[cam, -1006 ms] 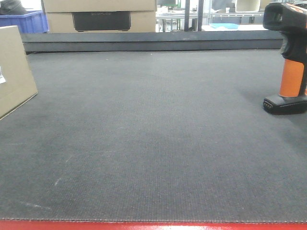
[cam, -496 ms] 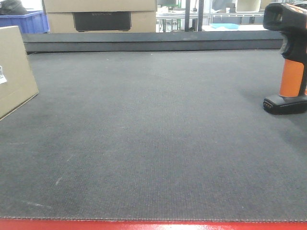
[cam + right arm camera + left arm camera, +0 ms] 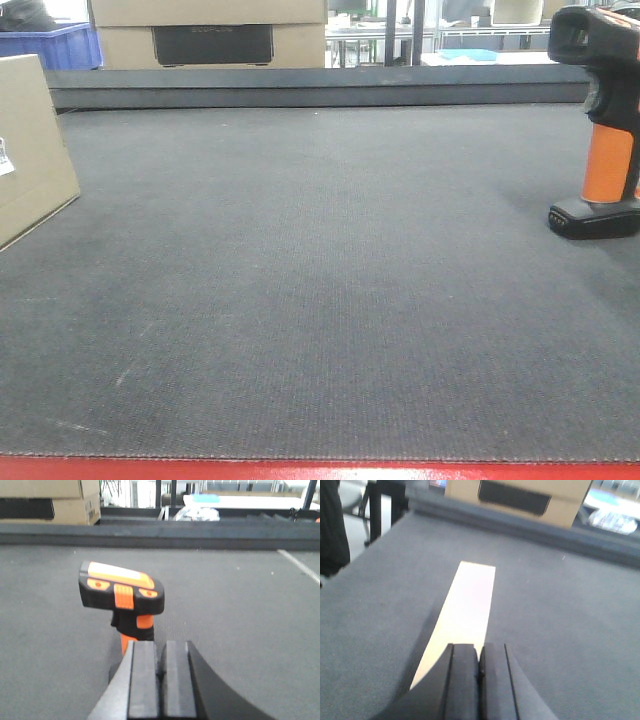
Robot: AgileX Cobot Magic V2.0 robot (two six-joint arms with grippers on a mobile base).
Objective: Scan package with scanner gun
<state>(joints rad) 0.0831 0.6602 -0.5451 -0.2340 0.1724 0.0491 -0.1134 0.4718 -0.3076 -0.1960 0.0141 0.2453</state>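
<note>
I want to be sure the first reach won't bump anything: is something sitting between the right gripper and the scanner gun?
Nothing visible. In the right wrist view the right gripper, jaws shut, sits just in front of the upright scanner gun, with only bare mat around it.

I'm looking across a dark grey textured mat (image 3: pixel 320 300) with a red strip (image 3: pixel 320 470) along its near edge. Past its raised far rim sits a larger carton (image 3: pixel 210 35) with a dark rectangular panel (image 3: pixel 212 44), beside a blue crate (image 3: pixel 55 45) on its left.

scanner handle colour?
Bright orange; the scanner handle shows best in the front view, above a black foot.
</note>
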